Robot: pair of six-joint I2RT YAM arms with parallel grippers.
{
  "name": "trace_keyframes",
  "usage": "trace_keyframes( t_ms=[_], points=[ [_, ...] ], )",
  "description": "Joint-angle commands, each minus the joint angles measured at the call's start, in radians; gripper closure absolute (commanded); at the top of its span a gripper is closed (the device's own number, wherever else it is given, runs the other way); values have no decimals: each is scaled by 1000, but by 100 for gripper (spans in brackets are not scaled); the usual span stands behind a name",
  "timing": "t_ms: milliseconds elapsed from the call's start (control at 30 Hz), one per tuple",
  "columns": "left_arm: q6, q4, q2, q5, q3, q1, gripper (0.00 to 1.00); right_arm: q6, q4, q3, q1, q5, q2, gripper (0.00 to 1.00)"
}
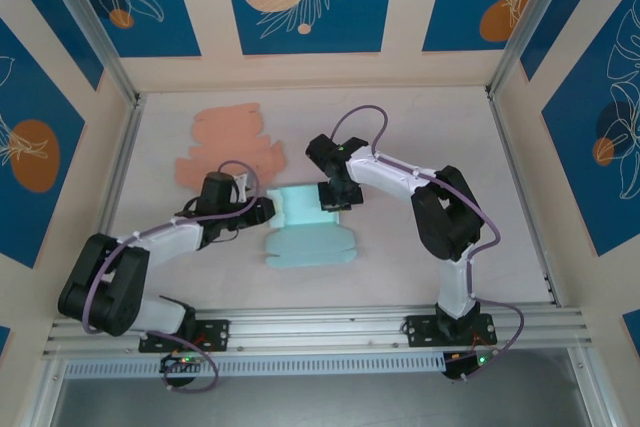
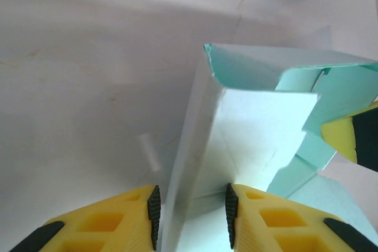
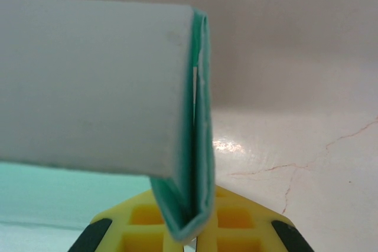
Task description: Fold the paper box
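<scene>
While the right gripper (image 3: pixel 189 231) pinches the box (image 1: pixel 310 242) by its folded three o'clock wall, the left gripper (image 2: pixel 192 205) straddles another, jaws apart (roughly half-done, it seems).

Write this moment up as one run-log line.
task: fold paper box | left end effector: open, astride a raised box wall | right end effector: shut on folded flap | pink sheet: flat, untouched
</scene>
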Motion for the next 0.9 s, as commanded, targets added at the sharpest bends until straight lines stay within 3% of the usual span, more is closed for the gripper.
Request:
trace_keyframes(
  t_ms=[0, 200, 367, 667, 867],
  points=[
    [7, 25, 15, 14, 26, -34, 64, -18, 0, 19, 14, -26, 23, 100],
    [32, -10, 40, -40, 54, -64, 57, -17, -11, 27, 29, 4, 25, 100],
    [51, -59, 75, -140, 77, -92, 58, 4, -18, 30, 56, 53, 16, 100],
    [128, -150, 97, -464, 100, -180, 70, 120, -25, 12, 137, 221, -32, 100],
    [163, -238, 82, -646, 127, -224, 87, 220, -50, -9, 172, 316, -63, 100]
  ],
)
